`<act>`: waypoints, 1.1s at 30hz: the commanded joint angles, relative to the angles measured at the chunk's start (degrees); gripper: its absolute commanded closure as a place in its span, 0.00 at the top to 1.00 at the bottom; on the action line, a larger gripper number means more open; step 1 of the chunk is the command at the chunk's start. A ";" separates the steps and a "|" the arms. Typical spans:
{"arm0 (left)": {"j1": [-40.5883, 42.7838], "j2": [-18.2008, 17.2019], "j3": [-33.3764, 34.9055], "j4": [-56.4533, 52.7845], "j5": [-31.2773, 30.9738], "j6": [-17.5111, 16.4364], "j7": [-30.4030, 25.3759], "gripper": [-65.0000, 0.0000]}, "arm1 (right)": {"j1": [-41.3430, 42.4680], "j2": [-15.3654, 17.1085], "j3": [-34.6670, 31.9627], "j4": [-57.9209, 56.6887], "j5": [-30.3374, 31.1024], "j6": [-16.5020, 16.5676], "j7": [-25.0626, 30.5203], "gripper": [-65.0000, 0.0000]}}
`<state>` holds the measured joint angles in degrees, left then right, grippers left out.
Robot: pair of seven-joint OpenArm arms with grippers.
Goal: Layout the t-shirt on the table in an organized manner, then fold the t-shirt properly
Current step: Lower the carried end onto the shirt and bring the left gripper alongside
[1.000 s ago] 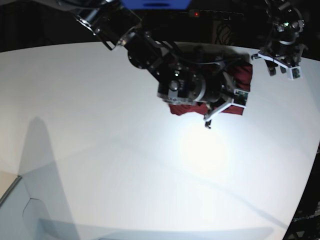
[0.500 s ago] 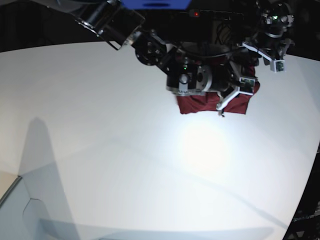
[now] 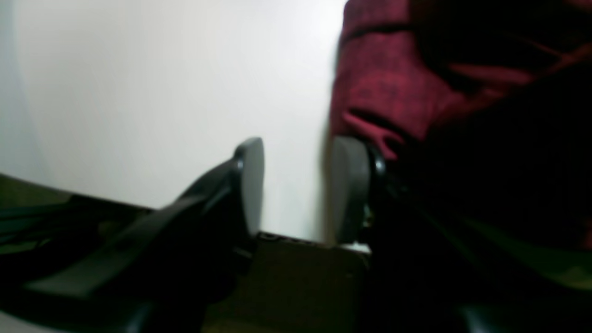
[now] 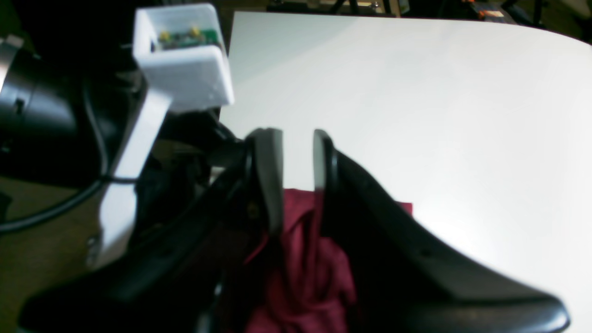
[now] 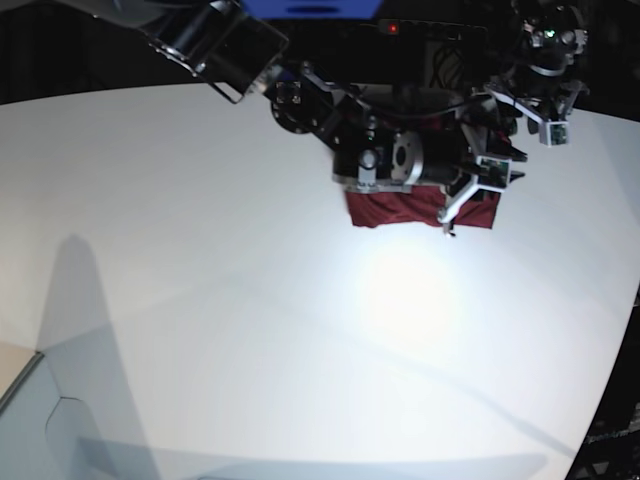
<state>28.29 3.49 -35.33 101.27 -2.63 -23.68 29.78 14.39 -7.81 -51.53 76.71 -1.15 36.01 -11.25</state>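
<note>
The maroon t-shirt [image 5: 400, 210] lies as a small folded bundle on the white table [image 5: 200, 250], near its far edge. My right gripper [image 5: 448, 220] hangs over the bundle's right end. In the right wrist view its fingers [image 4: 267, 180] stand a narrow gap apart, so the gripper [image 4: 296, 171] is open, with t-shirt [image 4: 305, 268] fabric bunched low between and under them. My left gripper [image 5: 512, 112] hovers by the bundle's far right corner. Seen from the left wrist, this gripper [image 3: 298, 185] is open and empty, one pad beside the t-shirt [image 3: 393, 92] edge.
The table's far edge [image 5: 440, 90] runs just behind the shirt, with dark equipment beyond it. The table [image 3: 162, 92] is bare white to the left of the shirt. A pale box-like object [image 5: 60, 430] sits at the lower left corner.
The right arm has moved the shirt slightly to the right and its jaws have parted slightly. The left arm moved in toward the shirt's corner and is still moving.
</note>
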 commanded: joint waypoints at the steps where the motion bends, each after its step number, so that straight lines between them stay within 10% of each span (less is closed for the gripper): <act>1: 0.23 -0.37 0.74 1.10 -0.58 0.08 -1.25 0.36 | 1.48 -1.19 0.14 0.96 1.19 -0.36 2.50 0.20; 12: 1.82 -0.54 1.18 1.10 -0.49 0.08 -1.25 0.36 | -2.30 -1.19 9.64 7.91 1.10 -0.45 2.50 0.21; 17: 3.13 -3.35 1.18 2.51 -1.01 0.08 -1.25 0.36 | -7.23 -1.19 15.44 8.61 1.02 -0.45 2.50 0.40; 33: -3.90 -10.04 -6.65 -2.15 -6.55 -0.01 -1.25 0.36 | -15.67 0.03 15.26 8.00 1.02 -0.36 2.59 0.48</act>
<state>24.32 -5.87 -41.76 98.41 -8.86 -23.99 29.61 -1.76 -6.92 -36.16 83.77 -1.19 35.31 -10.37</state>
